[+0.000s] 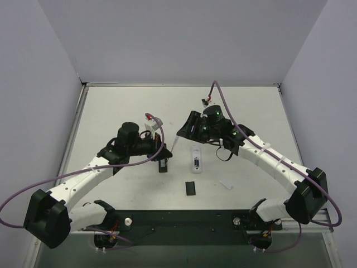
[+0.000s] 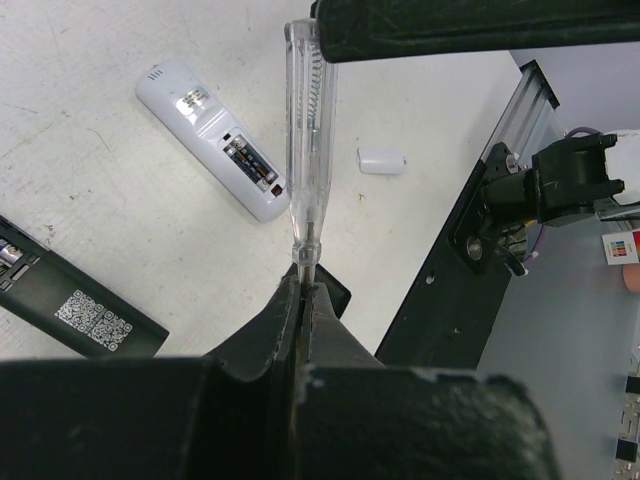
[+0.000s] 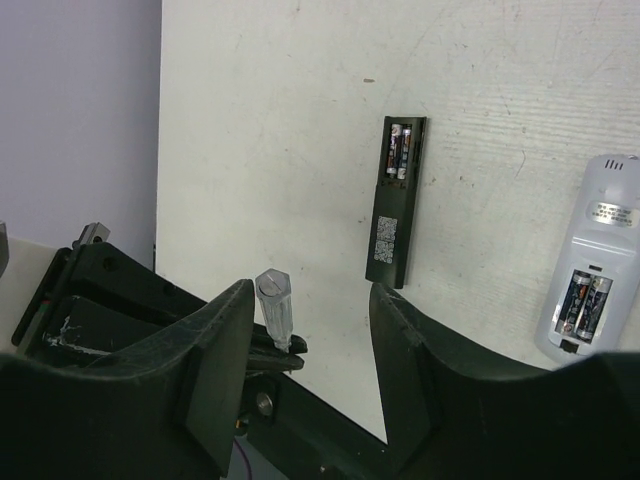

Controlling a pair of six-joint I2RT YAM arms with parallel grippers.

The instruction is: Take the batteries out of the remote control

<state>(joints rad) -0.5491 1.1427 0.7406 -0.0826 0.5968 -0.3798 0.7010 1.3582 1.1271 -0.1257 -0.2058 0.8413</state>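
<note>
— Where were the batteries [image 3: 587,300]?
— Two lay in the open bay of the white remote [image 3: 590,225], two in the black remote [image 3: 388,235]. My left gripper [image 2: 303,285] clenched the clear stick [image 2: 305,130] — my right gripper [image 3: 310,300] gaped, empty.

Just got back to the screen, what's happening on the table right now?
The left hand is shut on the metal shaft of a clear-handled screwdriver. The right hand is open and holds nothing. The white remote and the black remote both lie back up with their compartments uncovered, and the batteries still sit in each. The black cover and the white cover lie loose on the table.
</note>
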